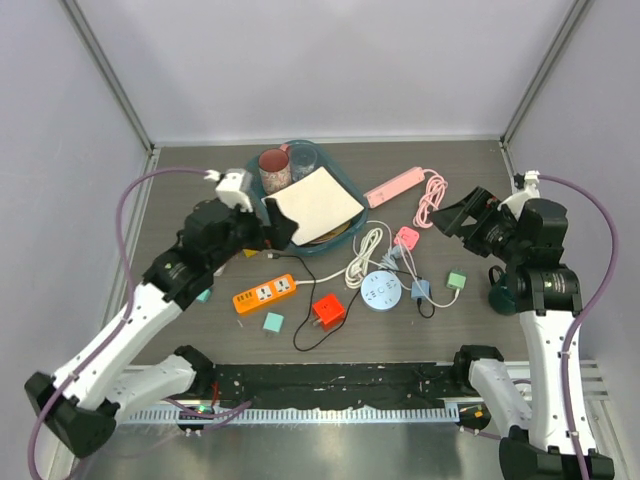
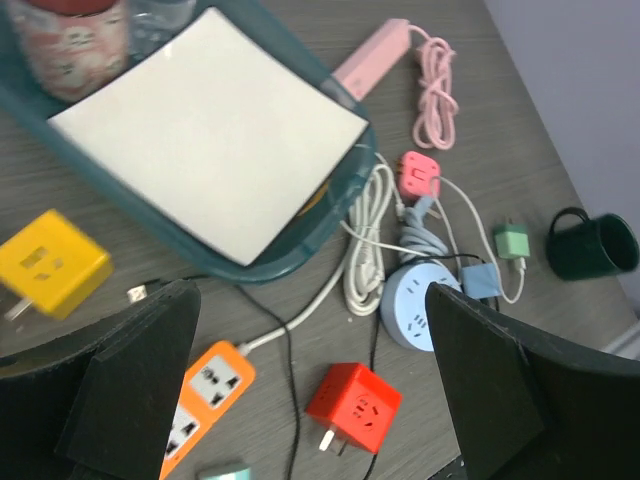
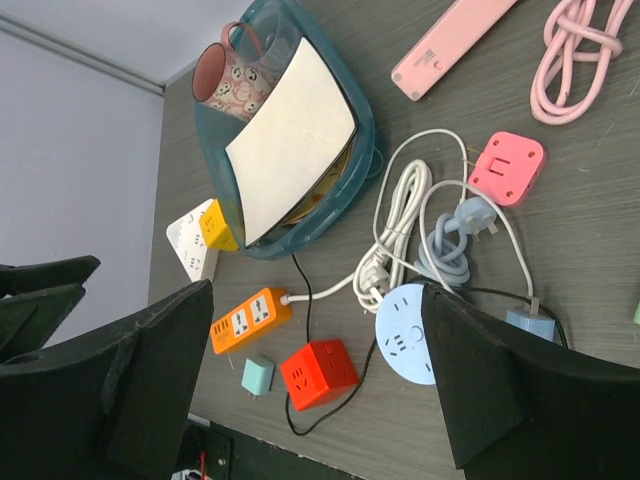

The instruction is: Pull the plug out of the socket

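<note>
**A:** Top view: left gripper (image 1: 278,230) hangs by the teal tray (image 1: 350,190). Right gripper (image 1: 455,215) is near the pink cord (image 1: 430,200). Both are spread wide, empty and touching nothing. The target cluster sits mid-table between the arms: round blue socket (image 1: 381,290), with the blue charger block (image 1: 420,291) just beside it.

**B:** Risk?

**A:** The leads are tangled there. Grab the wrong one and the socket likely drags along instead of unplugging, since nothing pins it down.

**B:** Left wrist?

**A:** Jaws wide, nothing between them. Orange power strip (image 2: 200,400) and red cube socket (image 2: 355,405) are below, with the round blue socket to the right. Can't tell which plug is actually seated.

**B:** Right wrist?

**A:** Same: wide, empty, well above the table. The white cord (image 3: 385,235) is coiled just beside the round blue socket and could snag a finger on the way down.
</note>
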`<control>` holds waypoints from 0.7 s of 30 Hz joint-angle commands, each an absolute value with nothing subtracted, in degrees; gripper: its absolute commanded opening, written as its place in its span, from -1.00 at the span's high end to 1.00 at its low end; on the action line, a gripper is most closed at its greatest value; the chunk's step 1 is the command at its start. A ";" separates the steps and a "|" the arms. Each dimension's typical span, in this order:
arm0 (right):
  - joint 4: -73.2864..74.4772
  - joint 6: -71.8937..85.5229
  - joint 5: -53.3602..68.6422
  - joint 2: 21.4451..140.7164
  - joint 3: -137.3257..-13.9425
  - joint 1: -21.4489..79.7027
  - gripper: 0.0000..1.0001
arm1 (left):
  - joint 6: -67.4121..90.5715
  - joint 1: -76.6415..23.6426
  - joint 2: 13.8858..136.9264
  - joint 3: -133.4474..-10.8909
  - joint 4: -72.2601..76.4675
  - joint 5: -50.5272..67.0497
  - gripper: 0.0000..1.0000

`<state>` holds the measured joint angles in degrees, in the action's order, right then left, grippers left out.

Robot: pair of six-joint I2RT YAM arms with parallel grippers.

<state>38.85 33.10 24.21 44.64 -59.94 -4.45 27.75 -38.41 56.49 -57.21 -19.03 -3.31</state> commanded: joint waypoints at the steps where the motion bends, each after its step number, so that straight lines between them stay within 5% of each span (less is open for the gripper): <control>1: 37.89 33.14 27.68 42.72 -57.75 -4.22 -0.81 | 30.32 -30.86 49.23 -54.67 -23.72 2.02 -0.99; 21: 30.94 36.04 34.11 40.61 -48.34 -4.13 -0.81 | 33.22 -27.77 40.34 -50.45 -26.10 4.22 -0.99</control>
